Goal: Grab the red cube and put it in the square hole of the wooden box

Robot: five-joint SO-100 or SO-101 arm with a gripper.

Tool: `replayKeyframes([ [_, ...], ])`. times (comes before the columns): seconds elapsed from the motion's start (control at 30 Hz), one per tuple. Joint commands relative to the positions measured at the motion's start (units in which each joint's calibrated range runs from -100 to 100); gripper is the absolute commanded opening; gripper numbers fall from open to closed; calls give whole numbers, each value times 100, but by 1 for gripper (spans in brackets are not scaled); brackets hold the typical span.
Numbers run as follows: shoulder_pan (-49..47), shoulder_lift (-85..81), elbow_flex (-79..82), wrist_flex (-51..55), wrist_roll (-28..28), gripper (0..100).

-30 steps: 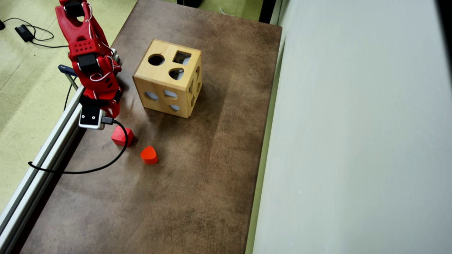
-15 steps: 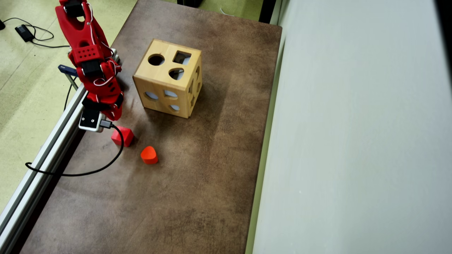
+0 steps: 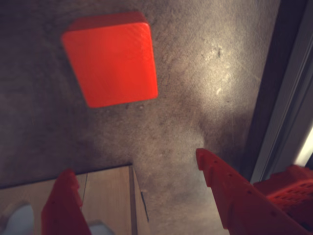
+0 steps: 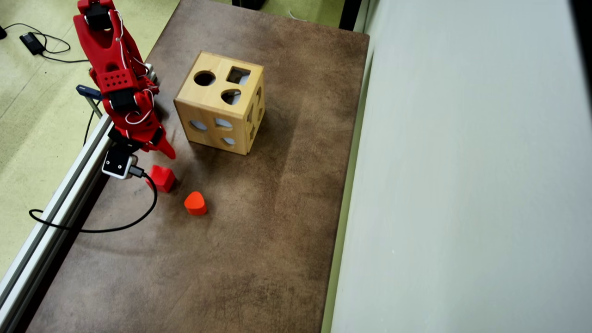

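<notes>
The red cube (image 4: 162, 177) is sitting on the brown table (image 4: 259, 259) in the left part of the overhead view, untouched, and in the wrist view it is filling the upper left of the frame. Your gripper (image 3: 134, 174) is spreading: over the last second its fingers have parted wide and it has crept down-frame toward the cube, yet it is gripping nothing and the cube is lying ahead of the tips, not between them. That means you are lining up the grasp, with lifting and dropping into the square hole (image 4: 238, 75) still to do. The wooden box (image 4: 221, 102) is standing near, upper centre, the rounded triangular block (image 4: 195, 203) is lying just beside the cube, and the camera cable (image 4: 101, 226) is trailing close by.
</notes>
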Motion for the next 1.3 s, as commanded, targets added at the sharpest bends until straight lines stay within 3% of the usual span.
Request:
replayKeyframes([
  [0.0,24,190,-533,76,-49,39],
  [0.6,232,1829,-1821,-13,-54,39],
  [1.27,477,1795,-2000,-13,-54,39],
])
